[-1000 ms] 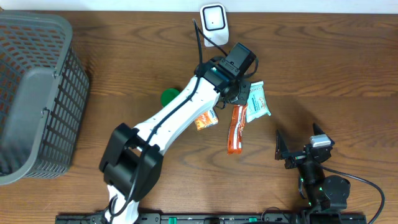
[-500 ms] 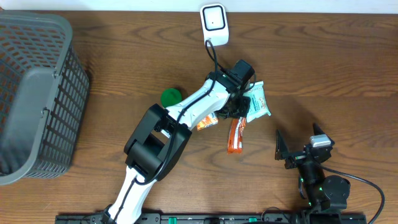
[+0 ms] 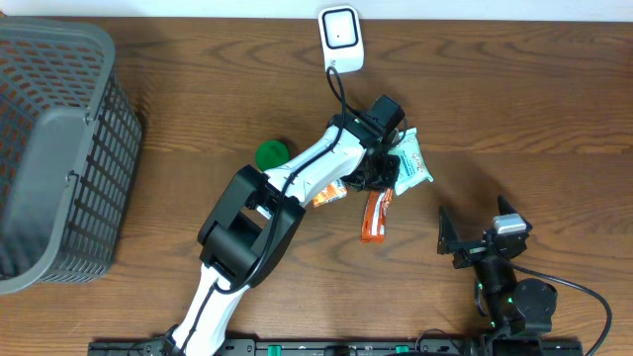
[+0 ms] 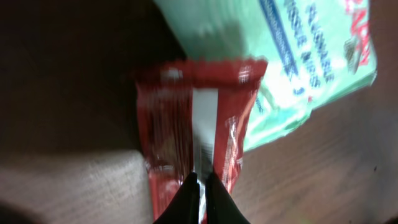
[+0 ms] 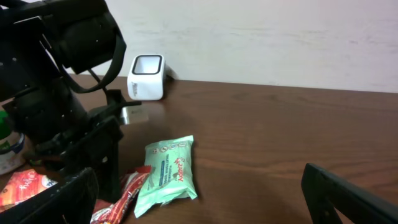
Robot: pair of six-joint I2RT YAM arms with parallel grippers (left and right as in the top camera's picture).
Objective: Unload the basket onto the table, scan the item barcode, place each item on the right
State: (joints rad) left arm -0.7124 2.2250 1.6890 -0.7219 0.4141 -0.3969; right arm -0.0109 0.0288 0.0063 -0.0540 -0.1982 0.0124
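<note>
Closest to us, by the near edge toward the right corner, the right pincer [image 3: 475, 237] is held well above the table with its jaws released and spread wide, gripping nothing. Bare brown wooden table [image 3: 554, 119] lies open between it and the right edge.

Farther in, about mid-table, we see the red snack wrapper [image 3: 374, 213] lying lengthwise, one end pointing at the near edge. The left pincer [image 4: 200, 186] is clenched on nothing, just over the pale seam that runs down the wrapper's back, its tips pressed together at the far end. Just left of the wrapper, partly under the arm, lies a small orange packet [image 3: 326, 194]. The far end of the wrapper touches a mint-green tissue packet [image 3: 412, 163], which sits tilted just beside the pincer on its right.

Left of the arm stands a round green lid [image 3: 270, 153], apart from the packets. At the far edge the white barcode scanner [image 3: 339, 30] stands, with clear wood between it and the packets. A grey mesh basket [image 3: 109, 119] fills the far left corner.
</note>
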